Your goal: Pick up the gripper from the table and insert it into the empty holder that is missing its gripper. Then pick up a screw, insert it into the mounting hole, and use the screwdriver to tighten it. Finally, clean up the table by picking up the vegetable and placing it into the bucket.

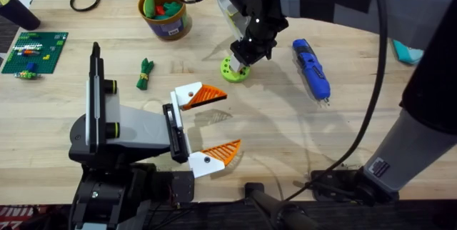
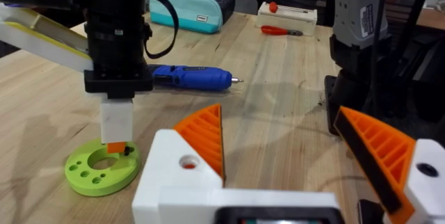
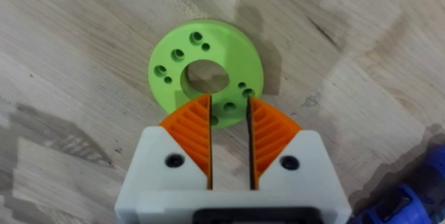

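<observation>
My right gripper (image 1: 241, 53) hangs just above a lime-green disc (image 1: 230, 73) with several holes. Its orange pads (image 3: 191, 133) stand open a narrow gap apart over the disc (image 3: 167, 50), with nothing seen between them. The blue screwdriver (image 1: 312, 69) lies to the right of the disc. My left gripper (image 1: 232, 119) is wide open and empty near the table's front, pointing toward the disc (image 2: 87, 175) and the screwdriver (image 2: 188, 78). The dark-green vegetable (image 1: 145, 73) lies left of centre. The yellow bucket (image 1: 166, 24) stands at the back. The task's gripper is already in its holder on my left gripper, and the screws are in the disc.
The bucket holds several coloured toys. A black ring (image 1: 85, 0) lies at the back left and a green brick plate (image 1: 34, 50) at the left edge. A teal pouch (image 2: 188, 12) and a red-handled tool (image 2: 281, 30) sit beyond the screwdriver.
</observation>
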Controlling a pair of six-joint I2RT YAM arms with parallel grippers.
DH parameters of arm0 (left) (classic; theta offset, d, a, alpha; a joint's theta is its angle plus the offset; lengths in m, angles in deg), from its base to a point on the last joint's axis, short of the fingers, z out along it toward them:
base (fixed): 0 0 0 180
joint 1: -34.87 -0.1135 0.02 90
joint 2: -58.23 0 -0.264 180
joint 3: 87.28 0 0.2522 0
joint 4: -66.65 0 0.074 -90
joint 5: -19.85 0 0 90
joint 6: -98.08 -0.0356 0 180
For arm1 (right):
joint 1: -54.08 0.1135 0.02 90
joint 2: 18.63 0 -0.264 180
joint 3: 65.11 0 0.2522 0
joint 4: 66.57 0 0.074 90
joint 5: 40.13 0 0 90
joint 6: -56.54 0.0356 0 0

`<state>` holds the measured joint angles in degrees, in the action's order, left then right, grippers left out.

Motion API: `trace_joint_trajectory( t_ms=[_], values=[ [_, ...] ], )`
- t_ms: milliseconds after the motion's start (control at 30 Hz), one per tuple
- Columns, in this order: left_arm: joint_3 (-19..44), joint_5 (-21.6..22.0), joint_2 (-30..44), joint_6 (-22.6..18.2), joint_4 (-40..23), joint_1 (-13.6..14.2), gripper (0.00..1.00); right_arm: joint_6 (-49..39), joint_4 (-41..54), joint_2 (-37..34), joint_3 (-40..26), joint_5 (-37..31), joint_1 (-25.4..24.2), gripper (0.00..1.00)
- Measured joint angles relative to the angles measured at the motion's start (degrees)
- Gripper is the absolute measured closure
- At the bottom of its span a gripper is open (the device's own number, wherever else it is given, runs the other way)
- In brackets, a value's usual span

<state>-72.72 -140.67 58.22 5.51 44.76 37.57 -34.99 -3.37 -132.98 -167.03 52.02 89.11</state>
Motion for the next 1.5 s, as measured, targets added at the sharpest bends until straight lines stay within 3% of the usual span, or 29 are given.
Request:
trace_joint_trajectory(
  t_ms=[567,900,1067,1500],
  values=[
    [0.0,0.0,0.0,0.0,-0.01,0.0,0.015,-0.01,3.5,-0.04,-0.48,0.1,0.0,0.732],
    [0.0,0.0,0.0,0.0,-0.01,0.0,0.014,-0.03,10.78,-0.13,-8.45,0.27,0.05,0.732],
    [0.0,0.0,0.0,0.0,-0.01,0.0,0.014,-0.03,16.02,-0.15,-9.09,0.32,0.31,0.732],
    [0.0,0.0,0.01,0.0,-0.01,0.0,0.014,-0.03,11.15,-0.15,-6.89,2.26,0.58,0.732]
  ],
)
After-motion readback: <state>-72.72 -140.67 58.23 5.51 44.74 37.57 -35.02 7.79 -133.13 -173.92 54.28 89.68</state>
